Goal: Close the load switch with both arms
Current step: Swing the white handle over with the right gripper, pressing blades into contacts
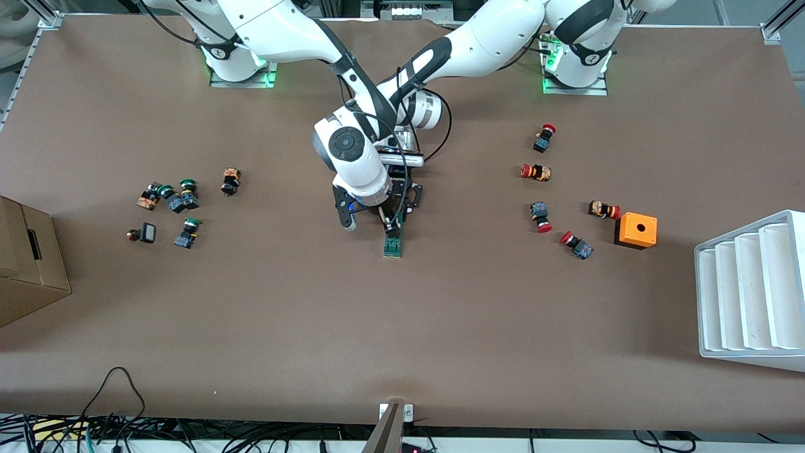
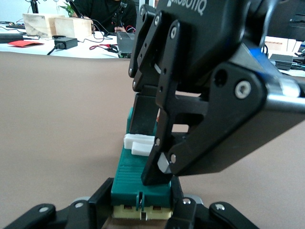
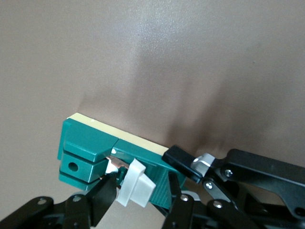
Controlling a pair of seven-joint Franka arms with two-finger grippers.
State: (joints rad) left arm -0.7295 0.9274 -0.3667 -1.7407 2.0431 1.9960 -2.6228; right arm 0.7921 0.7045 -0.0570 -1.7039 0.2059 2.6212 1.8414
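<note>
The dark-green load switch (image 1: 393,244) lies flat at the middle of the table, its white tab (image 2: 138,144) standing up from its top. My left gripper (image 2: 142,200) is shut on the switch's end farther from the front camera, one finger on each long side. My right gripper (image 3: 140,191) hangs over the switch with its fingers open on either side of the tab (image 3: 136,188), set along the block's length. One right finger (image 2: 157,171) rests on the ribbed green top. In the front view the right arm's wrist (image 1: 352,157) hides most of both grippers.
Several red-capped buttons (image 1: 544,137) and an orange box with a hole (image 1: 636,230) lie toward the left arm's end, beside a white rack (image 1: 751,292). Green-capped buttons (image 1: 182,198) and a cardboard box (image 1: 28,264) sit toward the right arm's end.
</note>
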